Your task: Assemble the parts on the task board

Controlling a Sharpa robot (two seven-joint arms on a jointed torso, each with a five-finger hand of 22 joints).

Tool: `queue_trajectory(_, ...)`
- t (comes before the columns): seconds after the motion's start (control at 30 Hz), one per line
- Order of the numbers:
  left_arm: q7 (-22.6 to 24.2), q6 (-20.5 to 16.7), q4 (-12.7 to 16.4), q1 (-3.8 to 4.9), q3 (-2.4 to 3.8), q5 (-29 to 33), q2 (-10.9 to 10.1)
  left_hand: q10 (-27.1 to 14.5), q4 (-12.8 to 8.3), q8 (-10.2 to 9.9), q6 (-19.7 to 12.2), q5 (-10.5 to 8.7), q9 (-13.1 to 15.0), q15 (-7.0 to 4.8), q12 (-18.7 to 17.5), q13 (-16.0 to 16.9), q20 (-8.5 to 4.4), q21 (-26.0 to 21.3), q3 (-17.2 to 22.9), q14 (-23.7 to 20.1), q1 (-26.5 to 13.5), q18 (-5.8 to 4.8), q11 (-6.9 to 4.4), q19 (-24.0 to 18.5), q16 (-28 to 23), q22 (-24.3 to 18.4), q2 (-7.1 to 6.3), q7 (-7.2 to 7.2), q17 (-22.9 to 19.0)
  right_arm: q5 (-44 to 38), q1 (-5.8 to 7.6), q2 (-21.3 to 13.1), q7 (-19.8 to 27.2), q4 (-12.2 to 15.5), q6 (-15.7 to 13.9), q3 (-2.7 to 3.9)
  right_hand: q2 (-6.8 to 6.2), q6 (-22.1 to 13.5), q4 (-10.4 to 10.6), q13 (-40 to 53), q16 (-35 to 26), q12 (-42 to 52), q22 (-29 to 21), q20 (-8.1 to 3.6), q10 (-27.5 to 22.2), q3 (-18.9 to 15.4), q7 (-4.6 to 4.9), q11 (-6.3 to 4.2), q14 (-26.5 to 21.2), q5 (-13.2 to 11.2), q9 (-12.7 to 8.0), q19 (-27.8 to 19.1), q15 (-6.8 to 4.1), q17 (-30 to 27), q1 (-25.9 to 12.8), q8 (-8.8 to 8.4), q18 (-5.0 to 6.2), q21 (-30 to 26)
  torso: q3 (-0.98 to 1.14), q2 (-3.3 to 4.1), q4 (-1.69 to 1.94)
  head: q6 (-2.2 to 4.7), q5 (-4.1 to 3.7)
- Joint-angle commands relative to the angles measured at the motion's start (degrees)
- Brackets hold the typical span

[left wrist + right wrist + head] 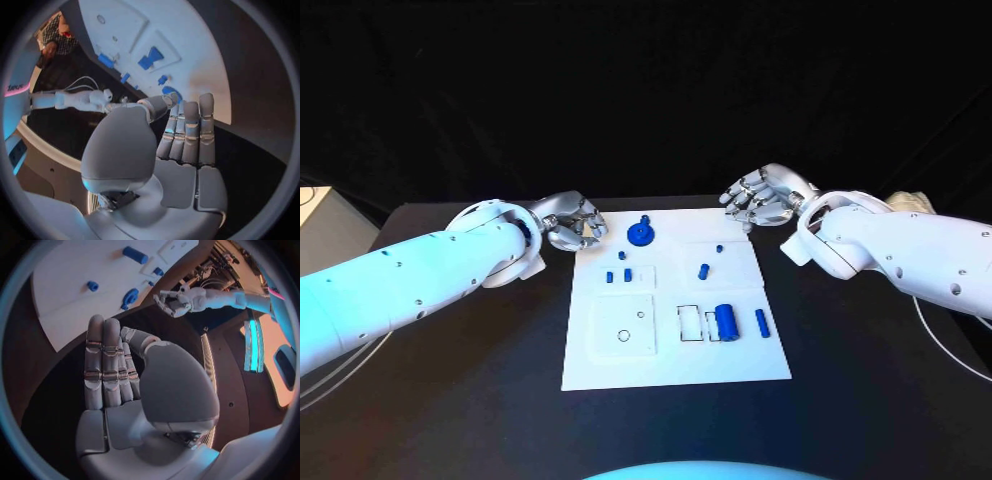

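You get a brightly lit flat white plastic task board (675,370) against a dark table and backdrop; cyan light tints the left arm, and both wrist views bend straight edges.

- Head camera looks obliquely down on the counter (473,400), task board (675,365) centred.
- Left wrist camera sits close behind the left hand (181,145), facing the board.
- Right wrist camera rides behind the right hand (119,375); both share the board's far end.
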Motion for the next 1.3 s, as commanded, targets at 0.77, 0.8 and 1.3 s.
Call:
queue_trajectory(0.77, 18.9, 5.8, 13.7, 0.01, 0.44, 55.4, -13.4, -0.4, 2.2, 0.5, -1.0, -0.01, -0.2, 0.45, 1.1, 0.1, 0.64, -5.7, -6.6, -1.7, -2.5, 0.87, 0.19, -0.7, -3.5, -4.1, 0.38, 0.03, -1.7, -45.5, -2.27, 0.6, -16.4, 3.2, 4.5, 0.02, -3.6, 0.8, 0.2, 0.5, 45.8, -6.3, 37.7, 1.28, -2.5, 4.8, 0.12, 0.48, 3.4, -1.9, 0.7, 5.5, 0.71, 36.1, -6.6, -3.42, -3.88, 36.0, -0.14, 0.01, 0.14, 1.84, -2.96)
queue_trajectory(0.8, 18.9, 5.8, 13.9, 0.01, 0.45, 55.4, -13.6, -0.4, 2.2, 0.5, -1.0, -0.01, -0.2, 0.45, 1.1, 0.1, 0.64, -5.7, -6.6, -1.7, -2.5, 0.87, 0.19, -0.7, -3.5, -4.1, 0.38, 0.03, -1.7, -45.6, -2.35, 0.8, -16.5, 3.2, 4.6, 0.01, -3.59, 0.8, 0.2, 0.5, 46.0, -6.3, 37.8, 1.3, -2.5, 4.8, 0.12, 0.48, 3.4, -1.9, 0.7, 5.5, 0.71, 36.2, -6.6, -3.42, -3.89, 36.1, -0.17, 0.0, 0.17, 1.81, -2.94)
queue_trajectory(1.3, 19.4, 4.1, 15.1, 0.01, 0.55, 56.0, -14.3, -0.2, 2.2, 0.6, -1.0, 0.06, -0.2, 0.39, 1.3, 0.1, 0.59, -6.0, -6.8, -1.4, -2.2, 0.9, 0.16, -0.1, -3.3, -4.5, 0.75, 0.08, -1.6, -46.3, -3.26, 2.2, -16.9, 3.1, 4.7, 0.0, -2.02, 3.1, 0.8, 1.5, 49.2, -5.6, 41.6, 1.19, 0.0, 6.4, -0.44, -0.15, 3.2, -2.0, 1.8, 5.7, 0.31, 38.0, -6.1, -2.19, -4.24, 39.4, -0.04, 0.11, 0.13, 1.71, -2.69)
